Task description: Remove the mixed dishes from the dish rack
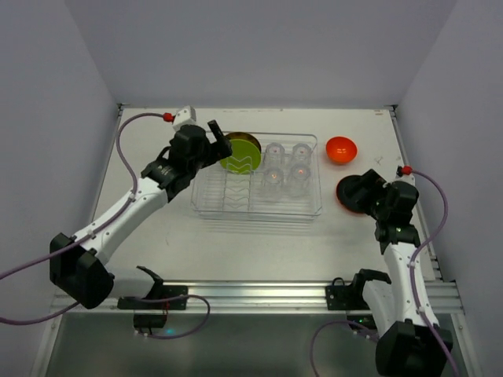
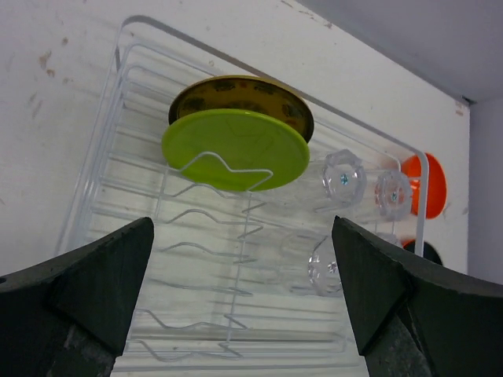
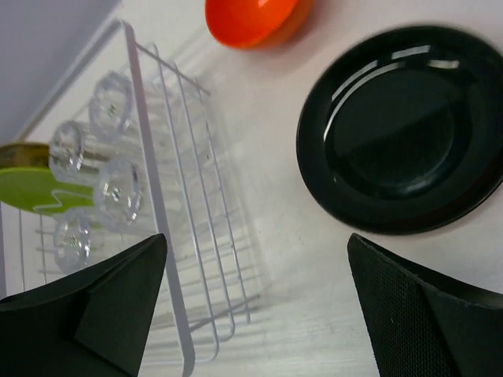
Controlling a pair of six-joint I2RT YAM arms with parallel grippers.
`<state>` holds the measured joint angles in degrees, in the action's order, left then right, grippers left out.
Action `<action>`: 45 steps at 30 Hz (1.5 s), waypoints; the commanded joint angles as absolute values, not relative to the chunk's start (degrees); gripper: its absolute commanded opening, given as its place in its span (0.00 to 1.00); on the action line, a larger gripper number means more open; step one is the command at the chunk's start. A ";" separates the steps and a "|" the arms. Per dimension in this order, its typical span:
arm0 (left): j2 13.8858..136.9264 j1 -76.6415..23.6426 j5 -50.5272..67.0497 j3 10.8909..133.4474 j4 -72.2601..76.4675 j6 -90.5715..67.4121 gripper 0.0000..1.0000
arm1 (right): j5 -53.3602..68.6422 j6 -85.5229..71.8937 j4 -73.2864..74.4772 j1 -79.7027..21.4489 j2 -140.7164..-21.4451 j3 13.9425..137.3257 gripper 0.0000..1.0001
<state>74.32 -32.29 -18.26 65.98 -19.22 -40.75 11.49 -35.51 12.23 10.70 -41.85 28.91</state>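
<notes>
The rack (image 1: 224, 198) stands in the middle of the table. Its long axis runs from left to right, parallel to the near edge.

In its far left corner a green plate (image 1: 240, 155) is not flat. It is tilted and propped on a wire divider, with its face turned up and toward the near side. Just behind it is a yellow plate (image 2: 236, 88), also tilted the same way and mostly covered by the green one. I cannot tell if the two touch.

The right half of the rack holds four glasses (image 1: 284, 169) in a square of two by two. They stand on end, with round ends toward the top camera. If the mouth is up or down, I cannot tell.

A bowl (image 1: 342, 148) sits on the table just beyond the far right corner of the rack, apart from it. A black plate (image 3: 405, 129) lies flat on the table to the right of the rack, face up, nearer than the bowl and not touching the rack.

The left gripper (image 2: 242, 224) hovers at the far left corner of the rack and points toward the green plate. Its fingers are wide apart and nothing is between them.

The right gripper (image 3: 258, 239) is above the black plate. Its fingers are also spread wide and it grasps nothing.
</notes>
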 commanded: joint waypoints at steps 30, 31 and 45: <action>113.73 -31.55 -31.38 102.66 -49.49 -107.23 0.82 | 22.67 -37.09 7.47 10.63 -40.69 27.07 0.99; 113.82 -31.64 -31.38 102.66 -49.31 -107.23 0.80 | 22.85 -37.00 7.56 10.63 -40.78 27.07 0.99; 113.56 -33.66 -35.14 103.89 -49.84 -107.75 0.78 | 23.82 -37.18 6.77 10.63 -40.34 26.37 0.99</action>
